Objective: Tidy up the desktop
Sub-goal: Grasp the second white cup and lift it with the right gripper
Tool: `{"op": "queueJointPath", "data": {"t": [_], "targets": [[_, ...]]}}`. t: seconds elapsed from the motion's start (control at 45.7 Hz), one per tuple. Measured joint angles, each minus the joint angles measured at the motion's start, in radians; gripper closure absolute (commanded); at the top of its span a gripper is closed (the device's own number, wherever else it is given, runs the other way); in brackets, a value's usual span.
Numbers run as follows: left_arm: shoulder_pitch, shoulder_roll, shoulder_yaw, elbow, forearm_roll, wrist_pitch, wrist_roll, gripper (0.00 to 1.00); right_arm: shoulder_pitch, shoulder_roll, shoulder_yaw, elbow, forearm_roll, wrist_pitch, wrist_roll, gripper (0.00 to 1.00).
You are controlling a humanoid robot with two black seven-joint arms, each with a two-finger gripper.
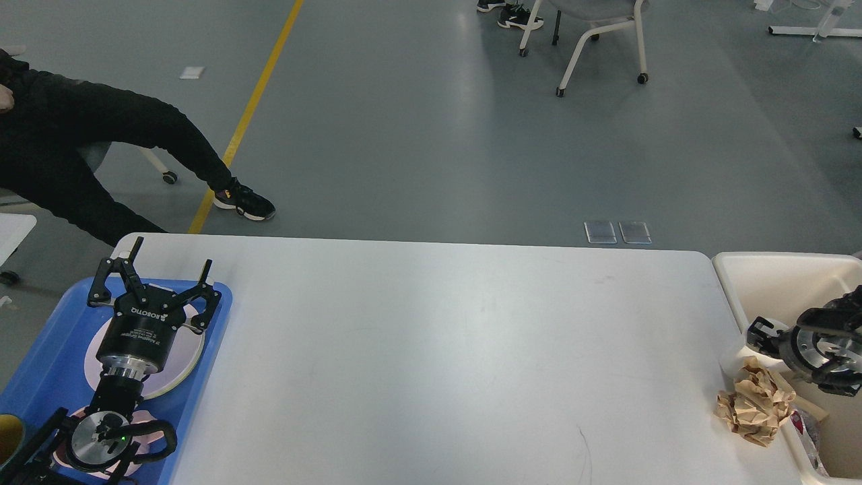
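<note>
Nearest, at the lower left, a blue plastic tray (40, 357) sits on the corner of the large white rectangular desktop (444, 364), holding a pale pink round plate (185, 367); a second pinkish piece lies under the arm's wrist, too covered to identify. The tray looks like the collecting place for dishes. Above the plate hangs the left gripper (168, 279), its two black fingers spread wide and holding nothing, probably just clear of a plate set down there.

At the lower right, a crumpled ball of brown paper (754, 401) rests on the desktop's right edge, touching the rim of a beige rectangular plastic bin (731, 283) that stands against the table, presumably for rubbish. The right gripper (764, 333) hovers over the bin's near wall just above the paper; it is seen end-on, so I cannot tell whether its fingers are apart. The paper and a white cup at the right gripper seem the last items left.

Beyond, the desktop stretches bare to its far edge.
</note>
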Motion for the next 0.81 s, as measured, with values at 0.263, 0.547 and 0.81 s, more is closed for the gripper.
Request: {"op": "queueJointPath", "data": {"t": [0.263,0.547,0.81], "targets": [[0.0,0.0,0.0,0.0,0.0,0.0,0.0,0.04,-0.009,0.0,0.0,-0.004,0.011,-0.051,-0.012,1.0],[0.0,0.0,0.0,0.0,0.0,0.0,0.0,0.04,-0.012,0.0,0.0,0.001,0.012,-0.061,-0.014,1.0],[0.0,0.0,0.0,0.0,0.0,0.0,0.0,0.04,0.033,-0.01,0.015,0.022,0.021,-0.044,-0.016,1.0]]}}
